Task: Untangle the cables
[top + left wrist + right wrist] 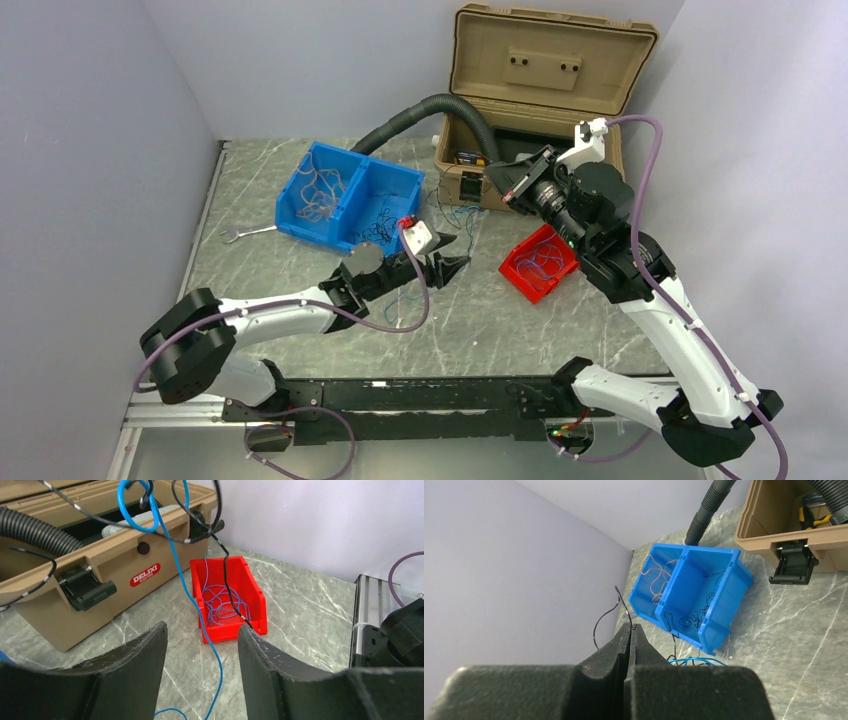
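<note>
The cables are thin blue and black wires. A tangle of them (456, 214) hangs between my two grippers. My right gripper (630, 626) is raised in front of the toolbox and shut on a black wire (605, 617), which loops out past its tips. My left gripper (202, 630) is open, well above the table. A blue wire (219, 664) runs down between its fingers without being pinched. Another black wire (226, 582) drops to the right fingertip (246, 630). More blue wires lie in the red bin (257, 596).
An open tan toolbox (540, 80) stands at the back with a black corrugated hose (420, 112) running into it. A blue two-compartment bin (362, 176) at the left holds pale and black wires. A wrench (245, 233) lies beside it. The red bin (516, 266) sits right of centre.
</note>
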`<control>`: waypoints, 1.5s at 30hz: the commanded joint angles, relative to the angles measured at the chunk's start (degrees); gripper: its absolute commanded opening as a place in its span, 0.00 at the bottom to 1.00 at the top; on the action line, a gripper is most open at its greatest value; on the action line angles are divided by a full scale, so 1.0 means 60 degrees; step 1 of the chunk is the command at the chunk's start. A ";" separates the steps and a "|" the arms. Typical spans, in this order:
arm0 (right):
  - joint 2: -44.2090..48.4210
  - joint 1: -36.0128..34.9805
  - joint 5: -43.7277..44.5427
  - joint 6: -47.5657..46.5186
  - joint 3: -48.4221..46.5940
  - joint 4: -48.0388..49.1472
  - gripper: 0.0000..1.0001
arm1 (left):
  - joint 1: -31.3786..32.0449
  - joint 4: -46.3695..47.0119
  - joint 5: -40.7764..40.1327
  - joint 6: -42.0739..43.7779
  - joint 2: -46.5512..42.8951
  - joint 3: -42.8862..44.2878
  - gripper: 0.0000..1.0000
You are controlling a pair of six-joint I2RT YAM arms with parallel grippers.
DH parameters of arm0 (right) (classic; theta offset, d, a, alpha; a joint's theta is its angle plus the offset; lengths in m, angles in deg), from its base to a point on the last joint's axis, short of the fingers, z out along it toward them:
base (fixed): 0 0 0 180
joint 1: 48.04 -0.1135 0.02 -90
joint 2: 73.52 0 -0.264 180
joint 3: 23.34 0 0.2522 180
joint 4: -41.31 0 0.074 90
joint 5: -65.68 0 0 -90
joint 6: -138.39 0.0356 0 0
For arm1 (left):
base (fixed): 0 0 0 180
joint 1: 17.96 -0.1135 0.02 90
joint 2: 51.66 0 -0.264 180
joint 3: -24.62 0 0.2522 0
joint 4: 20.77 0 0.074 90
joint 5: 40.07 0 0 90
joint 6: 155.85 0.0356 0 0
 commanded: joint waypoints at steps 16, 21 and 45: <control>0.0221 0.0029 0.0193 0.0348 -0.0059 0.0413 0.00 | 0.0054 0.1047 0.0635 -0.0900 0.2169 0.1620 0.00; 0.0770 0.0036 0.2361 -0.0354 0.0007 0.0084 0.00 | -0.0058 0.1564 -0.0457 -0.1548 0.1578 0.0159 0.00; 0.1966 0.0028 0.3764 -0.1320 0.2347 -0.0487 0.00 | -0.1030 -0.6590 -0.2118 -0.3217 -0.2978 -0.1474 0.01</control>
